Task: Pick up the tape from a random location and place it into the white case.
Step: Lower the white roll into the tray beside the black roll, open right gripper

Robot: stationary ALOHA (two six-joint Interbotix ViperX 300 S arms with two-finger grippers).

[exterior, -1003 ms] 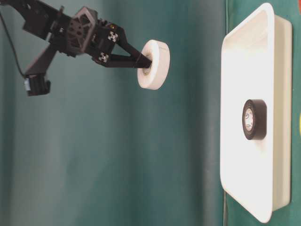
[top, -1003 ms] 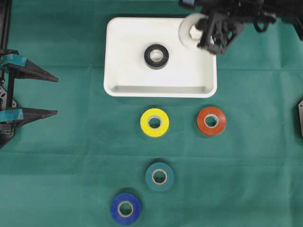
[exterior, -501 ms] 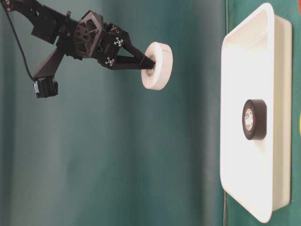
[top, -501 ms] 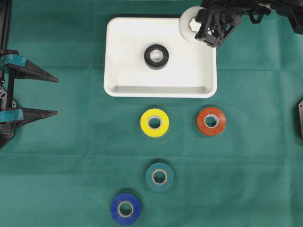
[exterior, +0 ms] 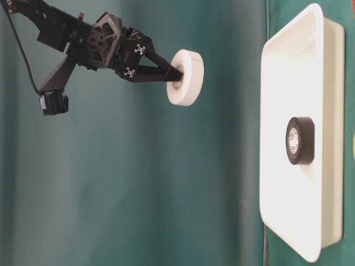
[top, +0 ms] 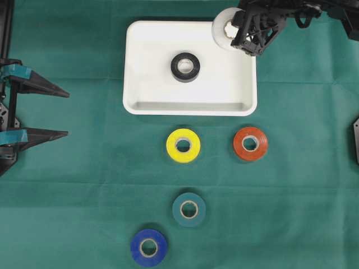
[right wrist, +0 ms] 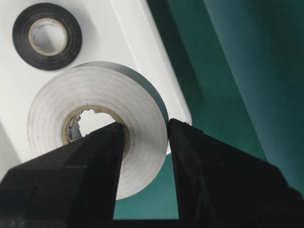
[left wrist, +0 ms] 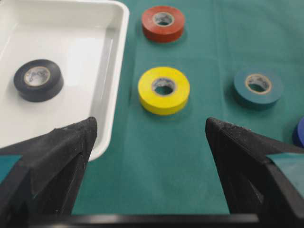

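Observation:
A white tape roll [top: 222,29] hangs in the air over the far right corner of the white case [top: 189,110], well above it in the table-level view [exterior: 186,77]. My right gripper [top: 238,36] is shut on that roll: one finger goes through its core and the other presses on its outer wall [right wrist: 145,126]. A black tape roll [top: 185,66] lies flat inside the case [right wrist: 47,36]. Far off at the left edge, my left gripper [top: 68,114] stands open with nothing between its fingers [left wrist: 149,124].
On the green cloth in front of the case lie a yellow roll [top: 183,145], an orange-red roll [top: 250,143], a teal roll [top: 189,209] and a blue roll [top: 148,247]. The left wrist view shows the yellow roll [left wrist: 164,90] straight ahead of the open jaws.
Over the first half second the right gripper carried the white roll slightly toward the far edge and a little nearer the case's level. It has held still since. The left arm has not moved.

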